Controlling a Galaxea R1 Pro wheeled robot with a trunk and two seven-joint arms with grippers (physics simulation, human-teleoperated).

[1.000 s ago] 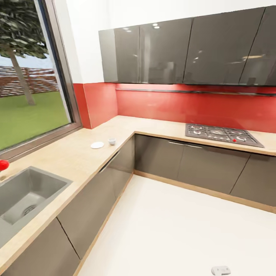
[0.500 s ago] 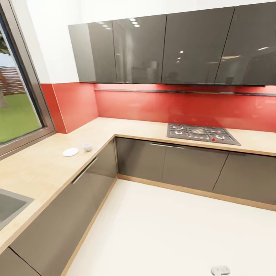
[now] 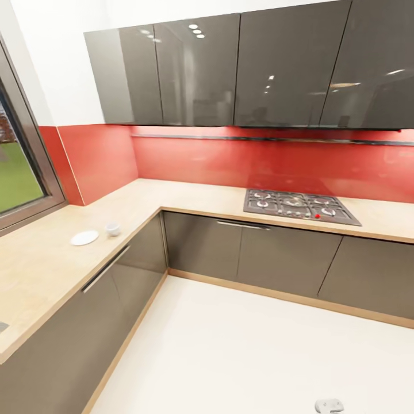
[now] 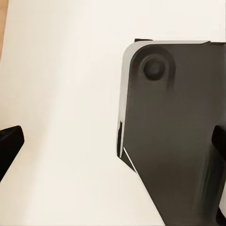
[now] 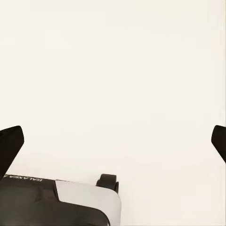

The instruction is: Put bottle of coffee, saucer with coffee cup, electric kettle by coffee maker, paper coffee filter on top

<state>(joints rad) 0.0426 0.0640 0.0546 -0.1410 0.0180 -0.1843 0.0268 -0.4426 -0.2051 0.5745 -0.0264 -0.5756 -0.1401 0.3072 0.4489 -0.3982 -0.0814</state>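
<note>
Tan wood-look worktop, the kitchen countertop (image 3: 190, 198), runs in an L along two walls over glossy dark grey base cabinets (image 3: 276, 253), with a red backsplash (image 3: 230, 161) behind it and dark grey wall cabinets (image 3: 241, 69) above. On the left run of the counter the saucer (image 3: 84, 238) lies flat, and the coffee cup (image 3: 113, 230) stands just beside it on the worktop, apart from the plate rather than on it. A gas hob (image 3: 299, 206) is set into the far run, well apart from both. A window (image 3: 17, 172) borders the left run.

Both wrist cameras look down at the pale floor (image 5: 113, 70). The left gripper (image 4: 113, 146) has its dark fingertips (image 4: 9, 146) spread wide with nothing between them, above a dark part of the robot's base (image 4: 174, 141). The right gripper (image 5: 113, 143) is likewise spread wide and holds nothing.
</note>
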